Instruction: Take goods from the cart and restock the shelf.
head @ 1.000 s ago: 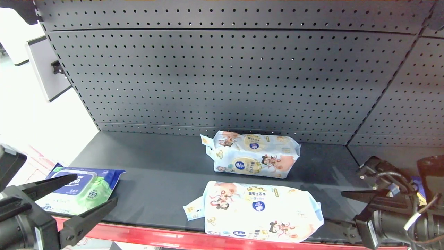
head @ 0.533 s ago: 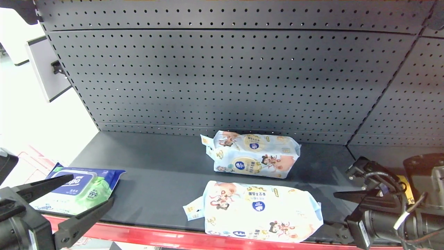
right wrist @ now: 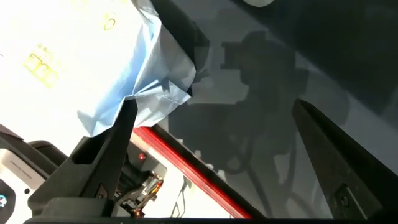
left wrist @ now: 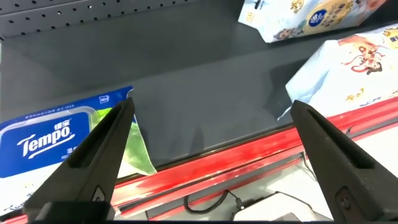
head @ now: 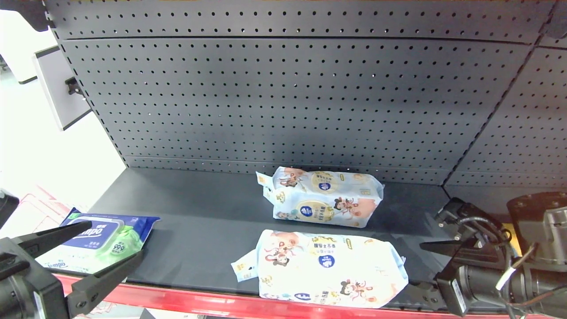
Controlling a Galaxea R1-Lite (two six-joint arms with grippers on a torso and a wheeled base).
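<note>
Two pale blue cartoon-print tissue packs lie on the dark shelf (head: 199, 221): the back pack (head: 323, 197) near the pegboard and the front pack (head: 328, 268) at the red front edge (head: 199, 301). A blue and green wet wipes pack (head: 126, 237) lies at the shelf's left front corner. My left gripper (head: 117, 239) hangs open in front of and just above the wipes pack (left wrist: 43, 140), holding nothing. My right gripper (head: 416, 266) is open just right of the front pack (right wrist: 93, 50), its fingers near the pack's crimped end. The left gripper (left wrist: 212, 104) and the right gripper (right wrist: 216, 104) both show empty gaps.
A perforated grey back panel (head: 283, 102) rises behind the shelf. An upright post (head: 487, 119) divides it from the adjoining bay on the right. Bare shelf surface lies between the wipes pack and the tissue packs (left wrist: 354, 68).
My right gripper has moved left toward the front pack, which has shifted slightly left. My left gripper has hardly moved.
</note>
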